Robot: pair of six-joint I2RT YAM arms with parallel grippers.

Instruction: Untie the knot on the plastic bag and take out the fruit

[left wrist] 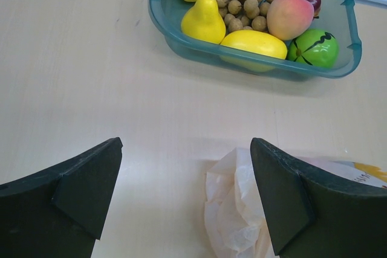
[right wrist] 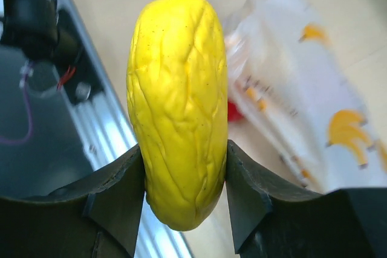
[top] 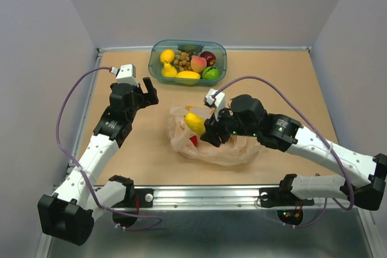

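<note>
While fruit [right wrist: 178, 107] is gripped, tub [left wrist: 199, 52] stands apart.

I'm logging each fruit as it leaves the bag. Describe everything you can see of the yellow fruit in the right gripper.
The yellow fruit is elongated and oval, bright yellow, with a wrinkled, veined skin flecked with tiny dark specks and a small green stem nub at one end. It looks like moulded plastic. The right gripper clamps it between its dark jaws near the end opposite the stem, so the stem points away from the wrist. It sits over the plastic bag; whether it touches the film cannot be told.
</note>
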